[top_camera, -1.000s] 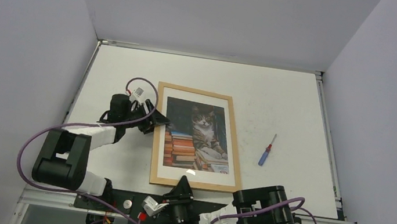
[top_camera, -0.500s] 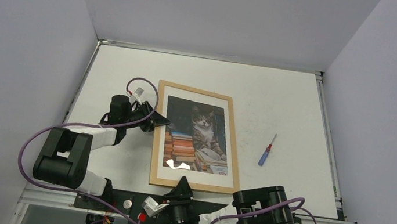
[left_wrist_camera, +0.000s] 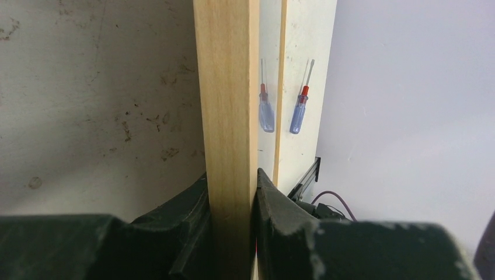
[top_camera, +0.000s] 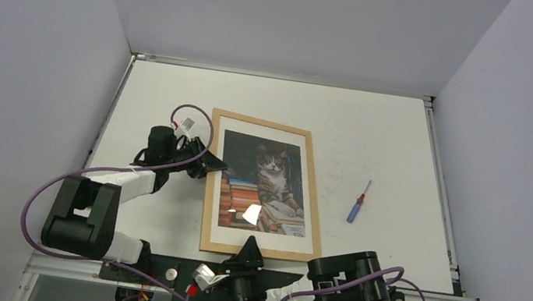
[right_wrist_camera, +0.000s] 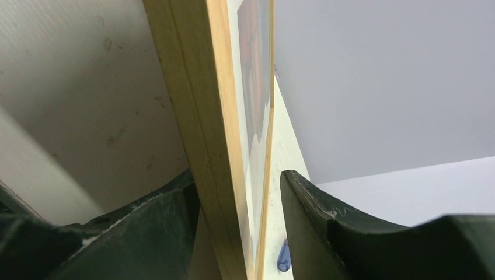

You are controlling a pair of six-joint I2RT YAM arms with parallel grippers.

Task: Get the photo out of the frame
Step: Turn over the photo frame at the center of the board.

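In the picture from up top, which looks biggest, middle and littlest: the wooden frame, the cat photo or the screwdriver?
Biggest: the frame, going all around the photo.
Middle: the cat photo, slightly smaller, inside it.
Littlest: the screwdriver, by far.

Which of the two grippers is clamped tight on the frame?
The left gripper: its jaws pinch the frame on its left rail. The right gripper straddles the near rail, one jaw clear.

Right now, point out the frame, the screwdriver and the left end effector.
frame [top_camera: 312, 196], top view, on its right wooden rail.
screwdriver [top_camera: 354, 208], top view, on the blue handle.
left end effector [left_wrist_camera: 232, 175], left wrist view, midway between the fingertips, which are shut on the frame.
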